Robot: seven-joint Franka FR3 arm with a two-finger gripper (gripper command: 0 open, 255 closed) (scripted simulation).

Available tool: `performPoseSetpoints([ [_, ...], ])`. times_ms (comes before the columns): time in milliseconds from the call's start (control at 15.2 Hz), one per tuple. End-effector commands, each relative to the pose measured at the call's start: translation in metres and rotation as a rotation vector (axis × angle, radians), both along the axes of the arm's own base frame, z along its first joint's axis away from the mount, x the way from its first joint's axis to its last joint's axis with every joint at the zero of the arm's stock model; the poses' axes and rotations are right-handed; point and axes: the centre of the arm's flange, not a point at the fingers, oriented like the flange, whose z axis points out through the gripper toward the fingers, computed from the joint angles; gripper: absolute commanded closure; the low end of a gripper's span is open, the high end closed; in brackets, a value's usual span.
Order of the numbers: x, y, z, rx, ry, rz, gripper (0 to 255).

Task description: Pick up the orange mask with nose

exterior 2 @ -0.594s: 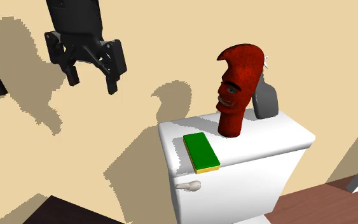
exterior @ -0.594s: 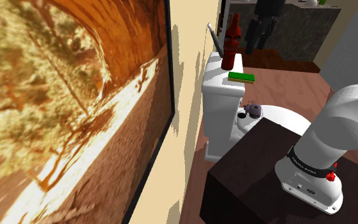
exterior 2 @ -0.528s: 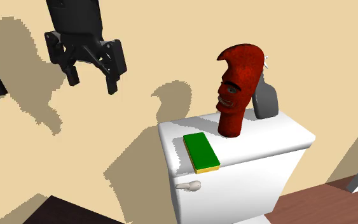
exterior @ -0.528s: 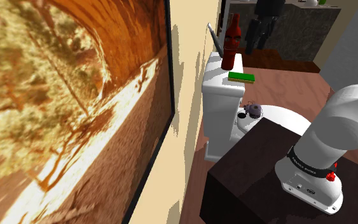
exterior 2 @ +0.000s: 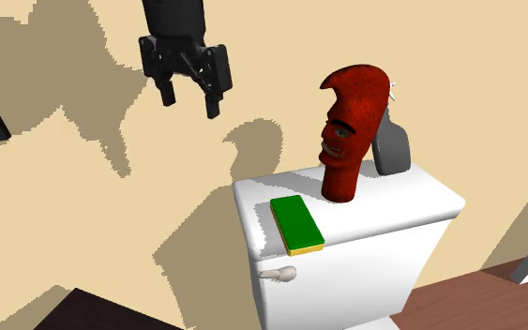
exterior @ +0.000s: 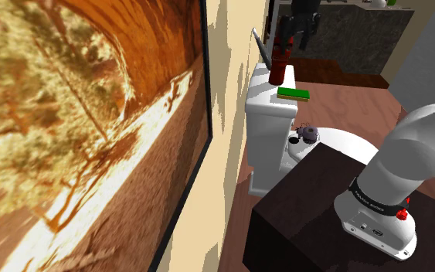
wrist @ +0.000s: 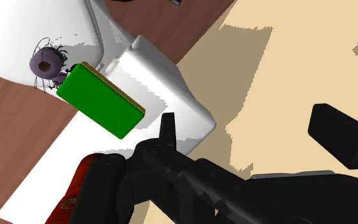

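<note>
**Gripper wide open and empty, mask sitting on the tank lid**

Reading my shoulder view from the left, a big framed painting (exterior: 76,131) in oranges and yellows hangs on the beige wall (exterior: 227,116). Right of that is a white toilet tank (exterior: 270,135), and the mask (exterior 2: 351,131) stands upright on its lid. To me it looks dark red more than orange: a long face with a hooked nose. A small purplish-grey ball (exterior: 308,133) with wiry bits sits lower down, just beside the tank. Far right is my arm (exterior: 409,166) on its dark stand (exterior: 308,205).

In the second exterior view, again left to right, the gripper (exterior 2: 190,103) hangs in front of the wall, up and to the left of the tank. Its fingers are spread wide with nothing between them, and it's well apart from the mask. Next is a green sponge (exterior 2: 296,223) with a yellow underside, lying flat near the lid's front edge, near the mask but not touching it. The mask is further back on the lid. Behind it there's a grey thing (exterior 2: 395,150) against the wall, and I can't tell what it is. A pale flush lever (exterior 2: 279,274) sticks out of the tank's front.

The wrist view looks down on the sponge on the lid, with a strip of the red mask close by the black fingers.
</note>
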Motion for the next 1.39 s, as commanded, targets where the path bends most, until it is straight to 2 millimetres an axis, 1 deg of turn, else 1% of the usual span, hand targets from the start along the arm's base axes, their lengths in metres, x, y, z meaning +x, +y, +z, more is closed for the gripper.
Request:
performPoseSetpoints([
  [0, 0.023, -0.014, 0.005, -0.012, -0.007, -0.069, 0],
  [330, 0.07, -0.051, 0.014, -0.04, -0.023, -0.236, 0],
  [660, 0.11, -0.095, 0.025, -0.068, -0.038, -0.403, 0],
  [990, 0.142, -0.144, 0.037, -0.096, -0.054, -0.57, 0],
  [1320, 0.165, -0.198, 0.051, -0.124, -0.07, -0.736, 0],
])
